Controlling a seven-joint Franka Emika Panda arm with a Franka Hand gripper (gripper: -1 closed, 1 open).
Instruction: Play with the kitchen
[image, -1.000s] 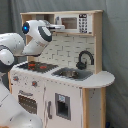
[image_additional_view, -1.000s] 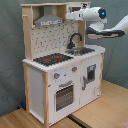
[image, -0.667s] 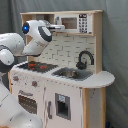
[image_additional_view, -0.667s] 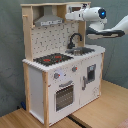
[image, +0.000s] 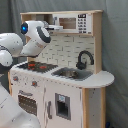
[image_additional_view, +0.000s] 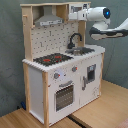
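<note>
While moving slightly, gripper (image_additional_view: 74, 16) at kitchen (image_additional_view: 60, 75)

Kitchen (image_additional_view: 60, 75) standing on a wooden floor (image_additional_view: 105, 112), stovetop (image_additional_view: 52, 59) beside sink (image_additional_view: 82, 50) on its counter, faucet (image_additional_view: 74, 39) behind the sink, hood (image_additional_view: 49, 20) above the stovetop, oven door (image_additional_view: 64, 95) below it, arm (image_additional_view: 102, 22) reaching to the upper shelf in both exterior views.

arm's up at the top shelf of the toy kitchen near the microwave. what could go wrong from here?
1. The arm reaches in at the level of the microwave on the kitchen; a push there, high on a tall narrow unit, could tip or shift it.
2. The black faucet stands just below the arm's path; a careless descent could hit it.
3. The gripper is partly hidden in both exterior views, so contact is hard to confirm.
</note>
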